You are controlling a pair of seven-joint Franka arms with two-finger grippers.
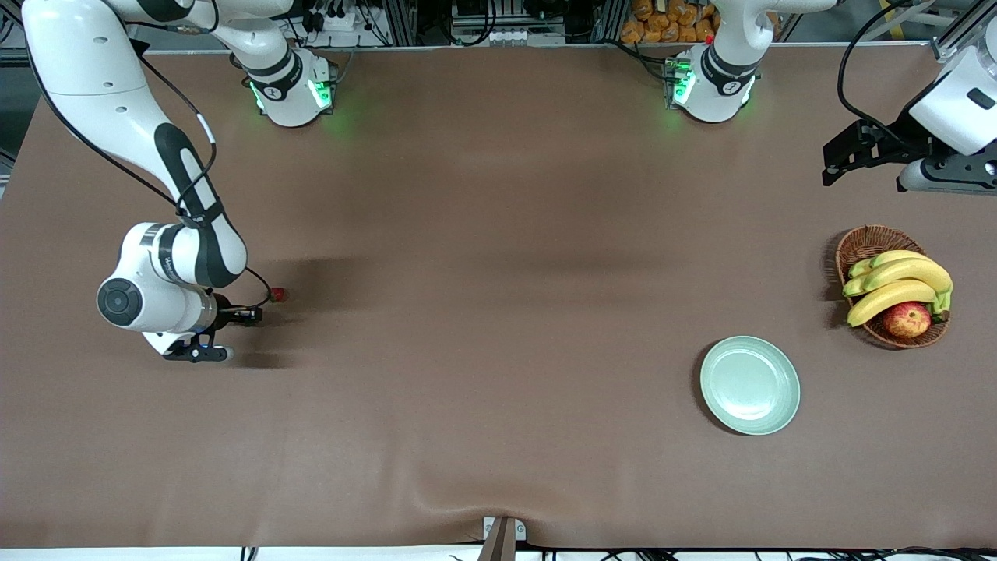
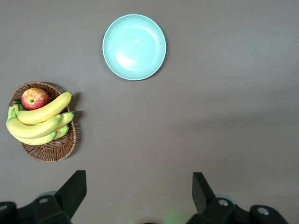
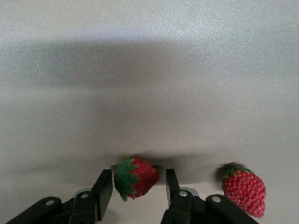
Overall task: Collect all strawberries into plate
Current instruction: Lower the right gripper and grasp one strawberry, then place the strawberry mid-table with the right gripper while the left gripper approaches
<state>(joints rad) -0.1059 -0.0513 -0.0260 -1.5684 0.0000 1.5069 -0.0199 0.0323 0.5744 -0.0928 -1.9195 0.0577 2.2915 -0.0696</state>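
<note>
While the smooth round mint plate lies bare nearest the front camera, toward the left arm's end, the woven wicker basket of bananas and apple sits farther back. Right gripper, low at the right arm's end, has its fingers spread around 1 bumpy red strawberry, unpinched; a second strawberry lies beside. Left gripper waits, spread, holding nothing.
</note>
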